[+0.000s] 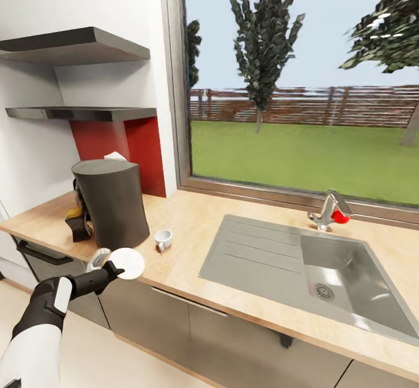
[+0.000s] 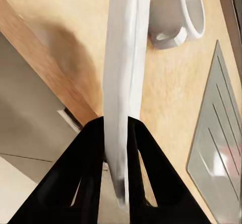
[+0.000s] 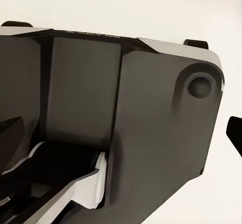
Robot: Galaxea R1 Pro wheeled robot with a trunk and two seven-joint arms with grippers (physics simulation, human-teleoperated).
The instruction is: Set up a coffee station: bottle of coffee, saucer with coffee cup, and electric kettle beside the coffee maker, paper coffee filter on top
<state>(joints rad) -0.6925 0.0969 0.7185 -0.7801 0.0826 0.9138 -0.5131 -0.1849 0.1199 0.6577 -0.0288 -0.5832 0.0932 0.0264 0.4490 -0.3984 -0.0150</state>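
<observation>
Countertop [image 1: 198, 225]: left tool [image 1: 114, 272] grips saucer [image 1: 128, 263], held upright.

My left pincer [image 2: 117, 133] has both black fingers [image 2: 83, 183] clamped on the saucer [image 2: 123, 73], which I see edge-on as a white band running toward twelve o'clock. The cup [image 2: 176, 15] sits on the bench [image 2: 65, 43] at about one o'clock, just beside the saucer's edge, handle toward me. The sink's grey drainboard [image 2: 217, 148] lies at four o'clock, cabinet front [image 2: 25, 118] at eight.
</observation>
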